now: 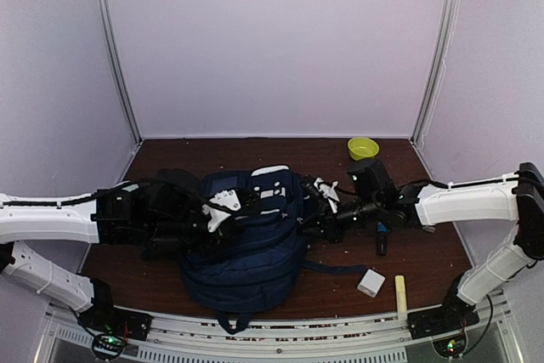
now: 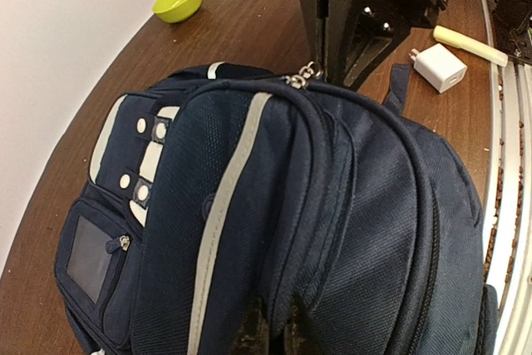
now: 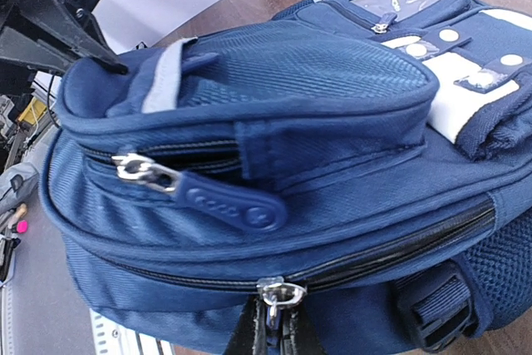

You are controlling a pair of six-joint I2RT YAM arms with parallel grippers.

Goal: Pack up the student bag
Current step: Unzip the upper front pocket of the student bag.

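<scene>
Table [image 1: 170, 152]: dark wood, with the bag in the middle and most of the loose items on the right half.
Bag [image 1: 246, 248]: lies front up between the two grippers and touches both, the left gripper at its front pocket and the right gripper at its right edge. The zip looks closed along the stretch seen from the right wrist, so I judge nothing can go in yet.
Left gripper [image 2: 270, 334]: closed, pinching a fold of bag fabric, apparently as the anchor. Risk: the fold is thin. If it slips out, the bag would slide with any pull from the right instead of the zip running.
Right gripper [image 3: 270, 332]: closed on the zip pull at the bag's right edge. Risk: a pull off the line of the zip could jam the slider in the fabric or tear the tab from the fingers.
Bowl [image 1: 363, 148]: green, far right, well apart from the bag and out of harm's way.
Charger [image 1: 371, 282]: white, near right, near the bag's corner. Risk: a dragged bag could sweep it toward the near edge.
Stick [image 1: 400, 286]: pale, just right of the charger, with the same exposure.
Zip pull [image 3: 278, 295]: small metal tab. It offers little to hold, so the grip is likely fragile.
</scene>
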